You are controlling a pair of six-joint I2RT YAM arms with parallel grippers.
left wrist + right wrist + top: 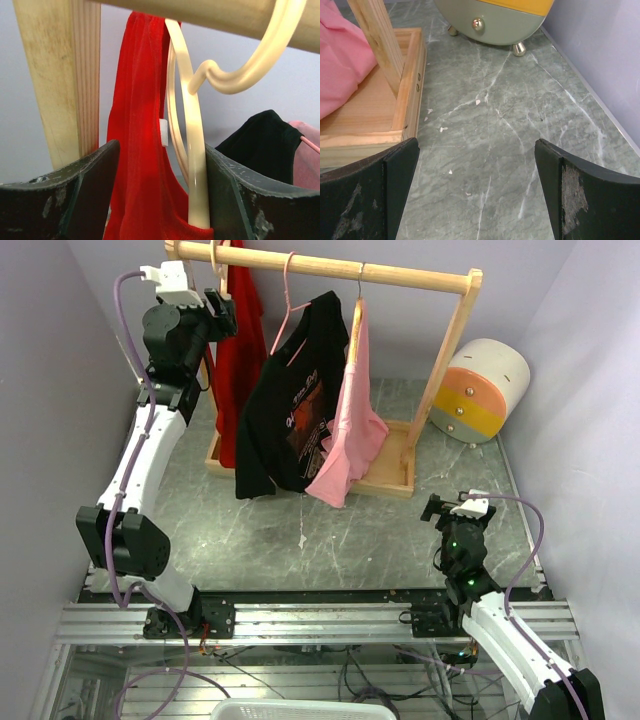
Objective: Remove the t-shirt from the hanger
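Reaching high at the far-left corner of the table point(350, 540), the left gripper point(160, 150) sits just under the wooden rail point(330, 268) of the clothes rack, beside the rack's left upright point(60, 85). Its jaws stand apart, with the red t-shirt point(137, 150) and the cream hanger point(192, 125) between the two fingers. The right-hand finger point(235, 195) is just beside the hanger's arm; whether either pad presses the cloth, cannot tell. The red t-shirt is on the hanger, the hook over the rail, and the cloth hangs straight down toward the left end of the rack's wooden base point(385, 475). Next along the rail, toward the right: a black t-shirt point(290, 410) on a pink hanger point(287, 300), slumped to one side, then a pink garment point(350, 430) on a wooden hanger. The right gripper point(477, 165) is low over the table near the right edge, jaws wide apart, nothing between them but bare marbled surface. It points toward the far-right corner, where a round drawer unit point(482, 390) in cream, orange and yellow bands stands on small brass feet, close to the rack base's right end.
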